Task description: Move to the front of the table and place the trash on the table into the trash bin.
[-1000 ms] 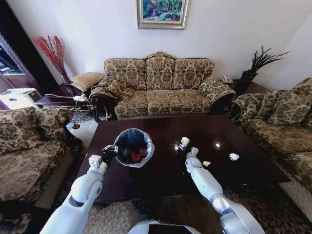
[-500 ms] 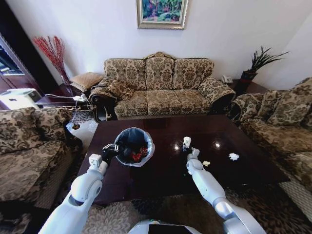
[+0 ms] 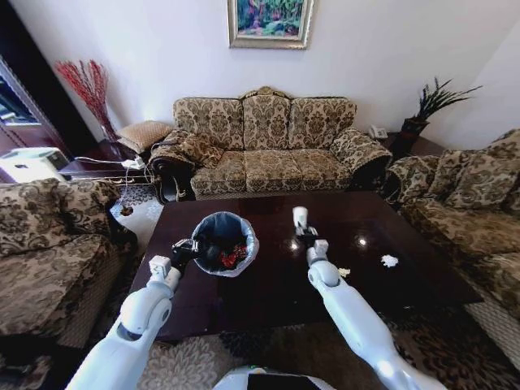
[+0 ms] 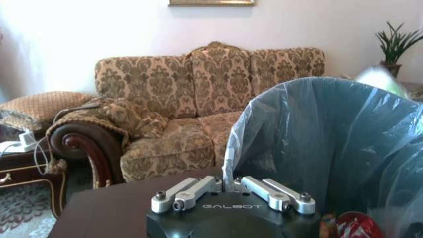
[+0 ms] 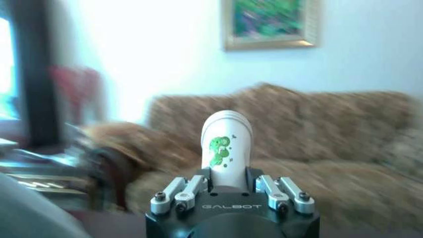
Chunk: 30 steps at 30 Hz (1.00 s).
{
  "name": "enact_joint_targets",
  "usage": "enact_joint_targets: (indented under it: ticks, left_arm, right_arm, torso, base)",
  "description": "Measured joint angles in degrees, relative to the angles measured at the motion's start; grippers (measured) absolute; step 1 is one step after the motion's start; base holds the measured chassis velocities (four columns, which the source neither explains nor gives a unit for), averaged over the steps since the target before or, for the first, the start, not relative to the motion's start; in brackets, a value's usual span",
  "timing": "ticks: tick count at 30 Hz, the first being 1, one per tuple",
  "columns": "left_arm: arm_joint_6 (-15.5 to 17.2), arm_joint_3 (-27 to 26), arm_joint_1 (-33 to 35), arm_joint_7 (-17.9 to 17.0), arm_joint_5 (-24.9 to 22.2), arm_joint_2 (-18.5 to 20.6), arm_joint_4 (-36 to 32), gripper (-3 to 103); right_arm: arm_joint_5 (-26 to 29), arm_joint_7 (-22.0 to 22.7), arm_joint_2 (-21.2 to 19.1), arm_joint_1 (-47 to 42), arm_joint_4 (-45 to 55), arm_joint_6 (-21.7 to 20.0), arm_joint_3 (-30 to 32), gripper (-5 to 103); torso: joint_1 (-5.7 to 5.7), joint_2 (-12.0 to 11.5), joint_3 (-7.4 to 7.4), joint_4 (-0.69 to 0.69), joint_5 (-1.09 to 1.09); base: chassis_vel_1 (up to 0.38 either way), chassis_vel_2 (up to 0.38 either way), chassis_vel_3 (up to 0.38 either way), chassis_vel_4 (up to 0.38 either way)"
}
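cup up, bin pinned at the rim

the table (image 3: 268,280) is a glossy dark slab of wood throwing back bright glints of light. on it stands the bin (image 3: 223,244), round, lined with a thin grey bag whose crinkled film folds over the rim; red and white wrappers lie inside. the left gripper (image 3: 184,254) sits at the bin's near-left edge, arm reaching forward low from the robot's left, fingers pinched on the bag's rim, as the left wrist view shows close up. the right arm stretches straight ahead over the table's middle, and the right gripper (image 3: 302,231) clamps the base of a cup (image 3: 300,217), smooth white paper with a green print, held upright above the wood just right of the bin. further right on the table lie two crumpled white scraps (image 3: 390,261), one small by the forearm, one larger beyond it.
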Motion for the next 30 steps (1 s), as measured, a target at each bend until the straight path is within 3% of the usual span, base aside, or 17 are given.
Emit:
enact_joint_targets:
  ticks: [4,6,7,9,13,16,23,30]
  left_arm:
    - [0.0,0.4,-0.3,0.3,0.1,0.7,0.3,3]
    - [0.1,0.8,-0.7,0.4,0.1,1.4,0.7,3]
    - [0.1,0.8,-0.7,0.4,0.1,1.4,0.7,3]
    - [0.2,1.2,-1.0,0.6,-0.1,2.4,1.3,3]
    - [0.5,1.5,-1.5,0.6,-0.4,3.1,1.5,3]
    - [0.6,1.3,-1.5,0.6,-0.6,3.3,1.5,3]
    - [0.5,0.9,-1.3,0.6,-0.7,3.5,2.1,3]
    - [0.5,1.1,-1.6,0.5,-1.0,3.3,2.1,3]
  right_arm:
    - [8.0,-0.1,-4.5,5.2,10.6,-4.7,-5.5,27]
    - [12.2,-0.8,-6.5,9.1,13.9,-6.3,-9.9,27]
    - [12.2,-0.8,-6.5,9.1,13.9,-6.3,-9.9,27]
    - [15.7,-0.5,-7.0,14.0,16.3,-7.7,-16.5,27]
    - [19.9,2.0,-6.3,16.3,19.8,-9.9,-23.7,27]
    - [21.3,3.2,-6.8,15.8,21.9,-10.9,-27.2,27]
    - [19.8,2.3,-10.7,12.7,22.5,-10.9,-28.9,27]
    - [18.6,2.2,-9.8,12.9,20.9,-12.0,-28.2,24]
  torso:
    - [0.0,0.0,-0.01,0.04,-0.02]
    - [0.0,0.0,0.0,0.0,-0.01]
    - [0.0,0.0,0.0,0.0,-0.01]
    - [0.0,0.0,0.0,0.03,0.0]
    - [0.02,0.0,0.01,0.04,-0.01]
    - [0.01,0.0,0.0,0.03,-0.01]
    - [0.0,0.0,0.0,-0.01,0.01]
    - [0.0,0.0,0.0,0.03,0.0]
  base:
    - [0.0,0.0,0.0,0.0]
    - [0.0,0.0,0.0,0.0]
    - [0.0,0.0,0.0,0.0]
    - [0.0,0.0,0.0,0.0]
    - [0.0,0.0,0.0,0.0]
    - [0.0,0.0,0.0,0.0]
    - [0.0,0.0,0.0,0.0]
    - [0.0,0.0,0.0,0.0]
